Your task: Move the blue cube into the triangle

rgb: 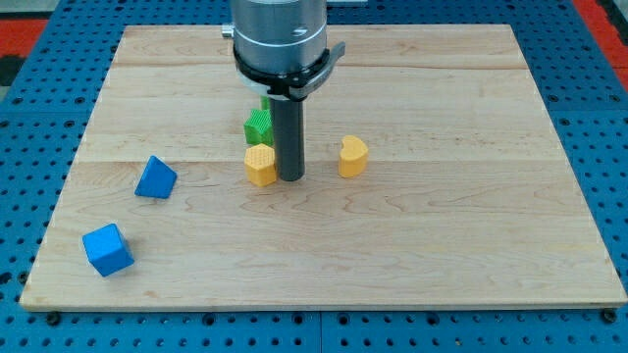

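Observation:
The blue cube (107, 249) lies near the board's bottom left corner. The blue triangle block (155, 178) lies up and to the right of it, apart from it. My tip (290, 177) rests on the board near the middle, touching or just right of a yellow hexagon block (260, 165). My tip is far to the right of both blue blocks.
A green block (259, 126) sits just above the yellow hexagon, partly behind the rod. A yellow heart block (353, 156) lies to the right of my tip. The wooden board (471, 255) lies on a blue pegboard surface.

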Tool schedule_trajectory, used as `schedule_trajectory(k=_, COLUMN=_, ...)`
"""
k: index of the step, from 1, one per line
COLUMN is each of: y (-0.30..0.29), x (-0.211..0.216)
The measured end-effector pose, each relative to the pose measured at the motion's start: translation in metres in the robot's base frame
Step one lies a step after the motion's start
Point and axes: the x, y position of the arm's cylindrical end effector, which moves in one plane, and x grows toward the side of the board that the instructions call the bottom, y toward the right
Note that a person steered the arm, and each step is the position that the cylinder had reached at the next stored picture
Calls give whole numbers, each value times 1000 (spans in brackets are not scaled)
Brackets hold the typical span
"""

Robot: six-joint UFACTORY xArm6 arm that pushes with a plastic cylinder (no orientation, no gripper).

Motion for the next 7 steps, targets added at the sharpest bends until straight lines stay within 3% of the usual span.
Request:
schedule_trajectory(k=1, y=-18, x=8)
schedule_trajectory(k=3, y=-119, x=-55)
schedule_trajectory(k=5, y=-93, x=-84)
schedule_trajectory(k=6, y=-133, x=-86)
schedule_trajectory(k=7, y=-94, x=-42)
